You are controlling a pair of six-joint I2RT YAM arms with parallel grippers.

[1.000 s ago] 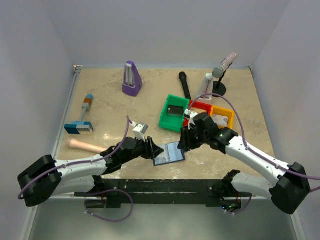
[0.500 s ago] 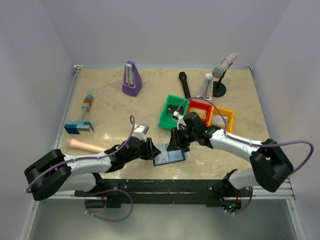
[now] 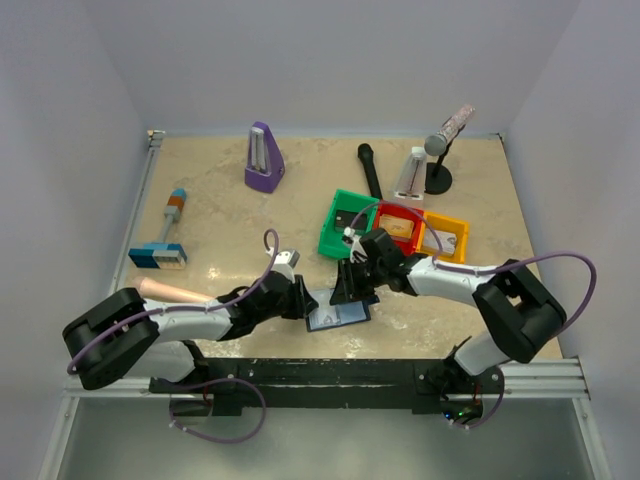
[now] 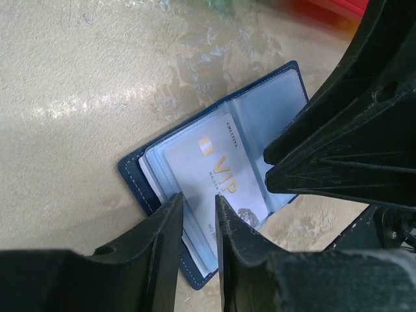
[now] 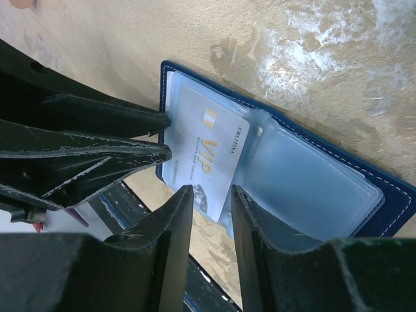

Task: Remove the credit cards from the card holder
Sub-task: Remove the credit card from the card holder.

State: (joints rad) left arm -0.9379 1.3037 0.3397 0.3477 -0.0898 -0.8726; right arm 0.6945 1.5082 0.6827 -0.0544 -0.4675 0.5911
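The card holder lies open near the table's front edge, navy outside with pale blue sleeves. A pale blue credit card with gold "VIP" lettering sticks partly out of the left half. My left gripper stands over the holder's left edge, jaws narrowly apart with the sleeves and the card's side showing between them. From the other side my right gripper comes in. It is open, and the card's lower corner shows in its gap. Any other cards are hidden.
Green, red and yellow bins stand just behind the right gripper. Farther back are a purple metronome, a black microphone and a microphone stand. A blue-white tool and a tan handle lie left.
Both grippers have closed in on the open card holder. The right arm has swung left over it, and the left gripper's jaws have narrowed. The holder has stayed in place.
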